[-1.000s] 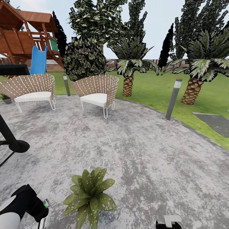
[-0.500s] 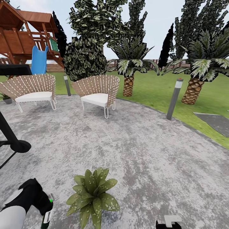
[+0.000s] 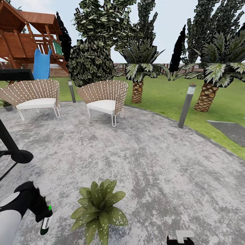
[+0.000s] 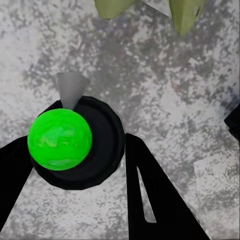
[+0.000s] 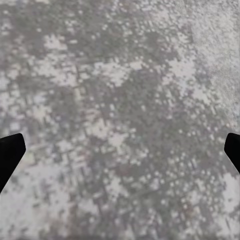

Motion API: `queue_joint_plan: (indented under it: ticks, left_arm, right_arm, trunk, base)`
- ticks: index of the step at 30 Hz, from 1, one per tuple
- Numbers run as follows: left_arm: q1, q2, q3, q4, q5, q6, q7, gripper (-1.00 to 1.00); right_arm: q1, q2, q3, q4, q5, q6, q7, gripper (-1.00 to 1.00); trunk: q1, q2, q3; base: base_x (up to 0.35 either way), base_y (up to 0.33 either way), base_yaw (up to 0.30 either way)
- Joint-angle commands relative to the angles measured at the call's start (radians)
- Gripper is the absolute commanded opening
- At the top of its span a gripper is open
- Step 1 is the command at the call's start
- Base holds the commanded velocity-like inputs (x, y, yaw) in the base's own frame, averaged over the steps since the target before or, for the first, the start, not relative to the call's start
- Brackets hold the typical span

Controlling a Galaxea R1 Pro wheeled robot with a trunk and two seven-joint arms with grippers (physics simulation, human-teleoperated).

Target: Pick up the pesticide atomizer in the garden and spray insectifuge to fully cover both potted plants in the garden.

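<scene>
Holding the small dark rounded pesticide atomizer (image 4: 75, 142) with its bright green spot, the left gripper (image 3: 41, 212) is clamped around it just beside the low green-leaved potted plant (image 3: 99, 207) on the grey patio. Spraying looks to be the step in hand; next, aim the nozzle over those leaves. To the right of the plant, the right gripper (image 5: 120, 150) stands wide, holding nothing.

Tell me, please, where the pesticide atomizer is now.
In the head view the pesticide atomizer is at the lower left, held in the left claw above the paving, just left of the near potted plant.
</scene>
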Motion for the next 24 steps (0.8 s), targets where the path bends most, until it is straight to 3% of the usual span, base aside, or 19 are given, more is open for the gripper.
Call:
queue_joint_plan:
  ticks: [1, 8, 24]
  left_arm:
    - [-0.001, -0.002, 0.004, 0.001, -0.003, 0.005, -0.004, -1.00]
    - [-0.026, -0.022, -0.003, -0.015, -0.001, 0.012, -0.010, -1.00]
    - [-0.021, -0.011, -0.007, 0.004, -0.007, 0.006, 0.000, -1.00]
  right_arm:
    - [0.000, 0.000, 0.009, 0.001, -0.009, -0.003, -0.002, 1.00]
    - [0.000, 0.000, 0.009, 0.001, -0.009, -0.003, -0.002, 1.00]
    - [0.000, 0.000, 0.009, 0.001, -0.009, -0.003, -0.001, 1.00]
  trunk:
    - [0.000, 0.000, -0.001]
    - [0.000, 0.000, -0.001]
    - [0.000, 0.000, -0.001]
  base:
    - [0.000, 0.000, 0.000]
    - [0.000, 0.000, 0.000]
    - [0.000, 0.000, -0.005]
